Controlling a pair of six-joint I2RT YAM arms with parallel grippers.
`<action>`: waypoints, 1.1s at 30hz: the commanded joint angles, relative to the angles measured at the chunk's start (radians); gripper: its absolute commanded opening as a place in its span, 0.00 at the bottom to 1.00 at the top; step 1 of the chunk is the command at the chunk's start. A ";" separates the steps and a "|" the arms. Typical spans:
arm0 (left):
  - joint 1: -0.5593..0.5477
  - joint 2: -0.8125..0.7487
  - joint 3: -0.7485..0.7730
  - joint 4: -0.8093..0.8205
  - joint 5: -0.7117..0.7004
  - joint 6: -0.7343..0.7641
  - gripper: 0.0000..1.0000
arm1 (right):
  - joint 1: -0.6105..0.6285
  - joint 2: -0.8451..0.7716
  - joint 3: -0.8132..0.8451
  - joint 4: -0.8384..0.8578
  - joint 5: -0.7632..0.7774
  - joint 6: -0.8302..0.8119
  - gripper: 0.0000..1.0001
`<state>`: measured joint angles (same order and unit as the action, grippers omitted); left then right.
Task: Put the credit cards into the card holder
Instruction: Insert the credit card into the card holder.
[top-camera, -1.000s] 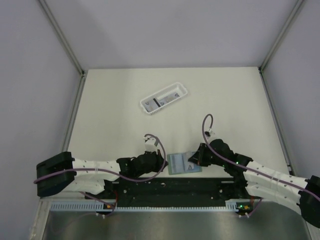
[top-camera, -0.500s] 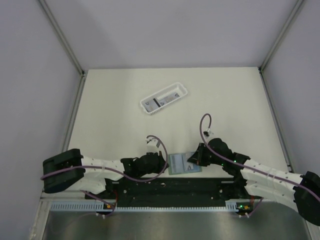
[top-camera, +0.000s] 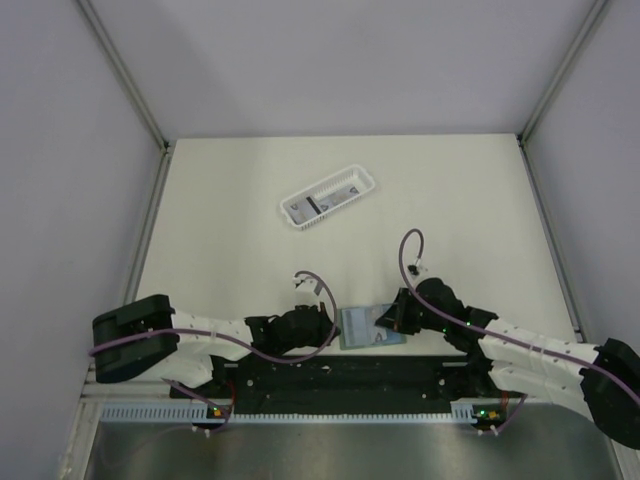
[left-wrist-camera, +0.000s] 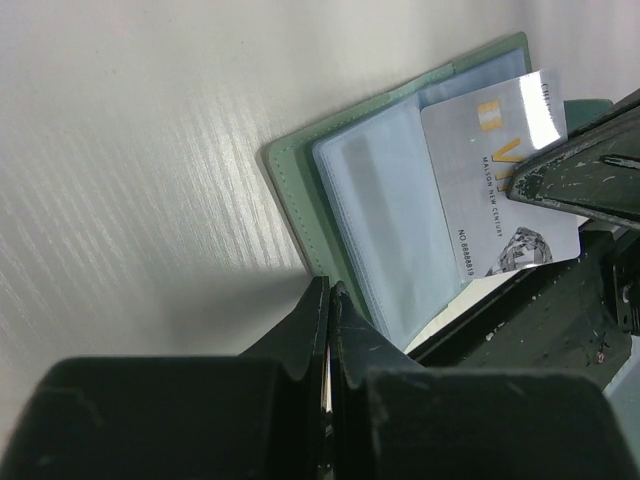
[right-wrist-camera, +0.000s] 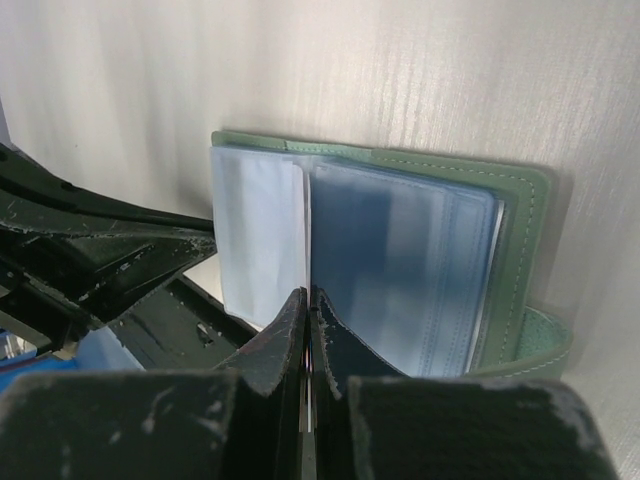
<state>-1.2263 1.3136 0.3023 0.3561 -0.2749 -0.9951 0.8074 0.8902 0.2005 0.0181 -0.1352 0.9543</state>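
left claw (left-wrist-camera: 328, 290): clenched tight, tips right at the left edge of the card holder (left-wrist-camera: 300, 190). Can't make out anything pinched between them.
right claw (right-wrist-camera: 306, 295): clamped shut too, on the card holder's right side. Both fingers pinch the card's edge.
card holder: lying open between my two claws, pale blue sleeves up, at the near edge of the tabletop (top-camera: 230, 200).
credit card (left-wrist-camera: 490, 190): light grey, print up, held tilted over the holder by my right claw.
basket (top-camera: 335, 209): white slotted one, well beyond the card holder, sitting at an angle with more cards (top-camera: 318, 204) inside.
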 joint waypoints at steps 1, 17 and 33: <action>0.002 0.012 -0.009 0.032 0.011 -0.004 0.00 | -0.011 0.018 -0.015 0.063 -0.020 0.008 0.00; 0.002 0.021 -0.005 0.032 0.013 -0.004 0.00 | -0.025 0.079 -0.052 0.200 -0.058 -0.003 0.00; 0.002 0.021 -0.003 0.029 0.011 -0.002 0.00 | -0.027 0.081 -0.058 0.212 0.025 -0.037 0.00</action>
<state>-1.2255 1.3205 0.3023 0.3660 -0.2710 -0.9962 0.7887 0.9977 0.1490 0.2440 -0.1741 0.9558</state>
